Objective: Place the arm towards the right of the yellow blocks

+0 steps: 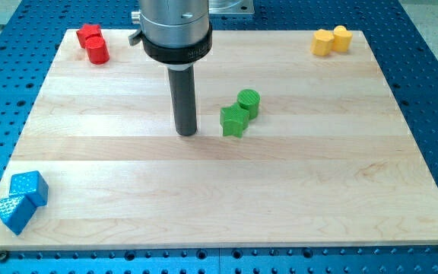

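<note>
Two yellow blocks sit touching at the view's top right: a yellow hexagonal block (323,43) and a yellow heart-shaped block to its right. My tip (186,133) rests on the wooden board (219,198) near the middle, far to the left of and below the yellow blocks. A green star-shaped block (234,120) and a green cylinder (249,102) lie just right of my tip, apart from it.
Two red blocks (93,43) sit at the top left corner. Two blue blocks (20,199) sit at the bottom left corner. A blue perforated table (432,91) surrounds the board.
</note>
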`<state>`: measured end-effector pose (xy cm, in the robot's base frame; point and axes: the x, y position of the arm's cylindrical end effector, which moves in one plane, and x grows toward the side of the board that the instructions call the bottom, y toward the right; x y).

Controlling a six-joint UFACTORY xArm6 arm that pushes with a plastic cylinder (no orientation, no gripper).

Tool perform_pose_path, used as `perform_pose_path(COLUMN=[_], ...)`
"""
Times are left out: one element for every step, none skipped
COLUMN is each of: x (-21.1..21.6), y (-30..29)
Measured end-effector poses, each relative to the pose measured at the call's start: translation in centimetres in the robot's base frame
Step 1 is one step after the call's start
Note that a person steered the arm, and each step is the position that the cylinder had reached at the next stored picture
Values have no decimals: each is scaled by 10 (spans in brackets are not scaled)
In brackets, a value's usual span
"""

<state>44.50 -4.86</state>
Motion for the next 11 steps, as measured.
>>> perform_pose_path(x=[-1,-72,-101,-91,-75,-68,-74,-111,-175,-230,-233], y=[-5,-11,12,53,116,126,180,304,382,369,293])
